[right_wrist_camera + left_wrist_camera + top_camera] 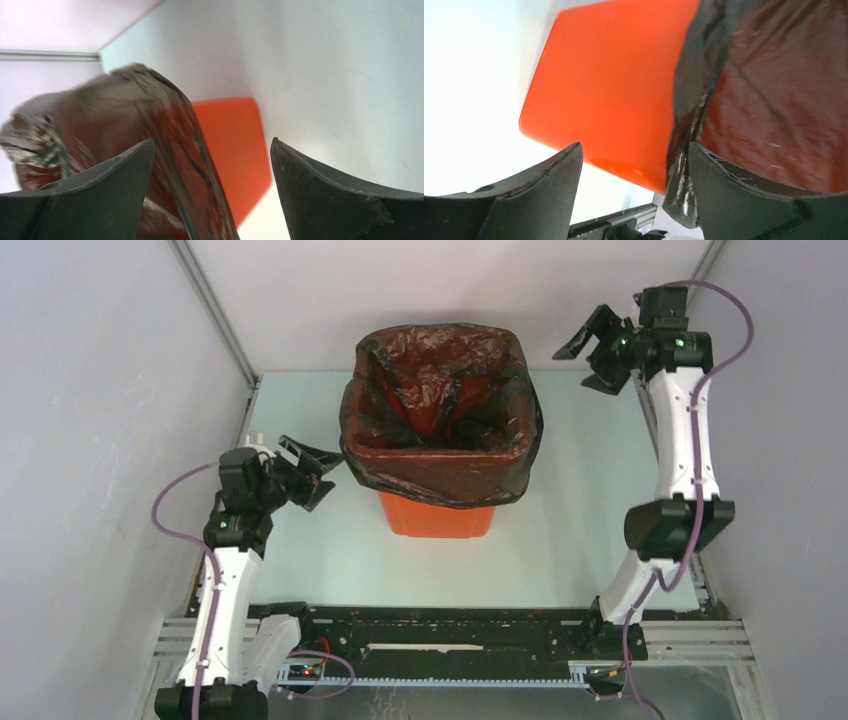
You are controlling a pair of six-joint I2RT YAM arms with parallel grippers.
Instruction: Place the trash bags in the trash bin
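At the middle of the surface (570,510), the trash bag (440,390) is draped over the rim of the trash bin (435,517), while the left gripper (316,468) beside it and the right gripper (592,355) farther off are spread apart, empty.

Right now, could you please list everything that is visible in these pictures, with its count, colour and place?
trash bag: one, glossy black with a reddish tint, draped over the bin's rim, mouth open
trash bin: one, bright orange, middle of the table, only its lower wall uncovered
table: one, pale, under the bin
walls: three, pale grey-white, left, back and right of the table
mounting rail: one, black, near edge of the table
cables: two, purple, one along each arm
left gripper: one, black, open, beside the bag's lower left edge
right gripper: one, black, open, raised at the far right, apart from the bag
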